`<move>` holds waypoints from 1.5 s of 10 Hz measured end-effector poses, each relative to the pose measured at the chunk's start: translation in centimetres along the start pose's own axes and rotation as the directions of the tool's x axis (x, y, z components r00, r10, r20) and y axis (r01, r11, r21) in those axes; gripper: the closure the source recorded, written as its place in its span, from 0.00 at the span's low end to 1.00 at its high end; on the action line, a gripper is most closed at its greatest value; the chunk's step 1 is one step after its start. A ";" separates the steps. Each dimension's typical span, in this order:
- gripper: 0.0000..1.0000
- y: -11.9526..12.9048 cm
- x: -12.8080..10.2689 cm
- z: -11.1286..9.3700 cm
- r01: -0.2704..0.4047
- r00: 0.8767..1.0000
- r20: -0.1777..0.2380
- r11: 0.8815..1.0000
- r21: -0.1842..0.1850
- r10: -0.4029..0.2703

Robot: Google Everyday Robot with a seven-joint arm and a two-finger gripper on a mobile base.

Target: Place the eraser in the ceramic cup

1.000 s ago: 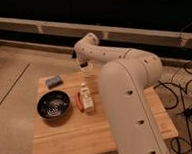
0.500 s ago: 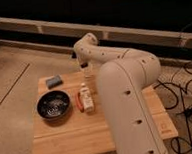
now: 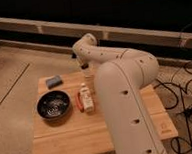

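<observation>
Arm arches from 5 o'clock up over the wooden table (image 3: 69,136), elbow high; gripper (image 3: 84,67) clenched at table's 12 o'clock edge (contents hidden), above the white bottle (image 3: 86,100).

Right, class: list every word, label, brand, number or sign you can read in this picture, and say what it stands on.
None can be read.
White bottle: any label is too blurred to read.
Black bowl, blue-grey pad and wooden table: no markings show.
Robot arm: only dark dots, no lettering.
Gripper, at the table's far edge: jaws shut, no text visible.
</observation>
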 end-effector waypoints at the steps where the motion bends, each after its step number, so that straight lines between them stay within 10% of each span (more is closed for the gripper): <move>1: 1.00 -0.2 0.1 0.0 -0.009 1.000 -0.008 1.000 0.012 0.009; 6: 0.98 0.2 0.0 0.2 -0.032 0.999 -0.026 0.999 0.018 0.033; 13: 0.30 0.4 0.6 0.5 -0.044 0.997 -0.055 0.999 0.021 0.045; 15: 0.23 0.5 0.7 0.6 -0.048 0.997 -0.061 0.999 0.020 0.049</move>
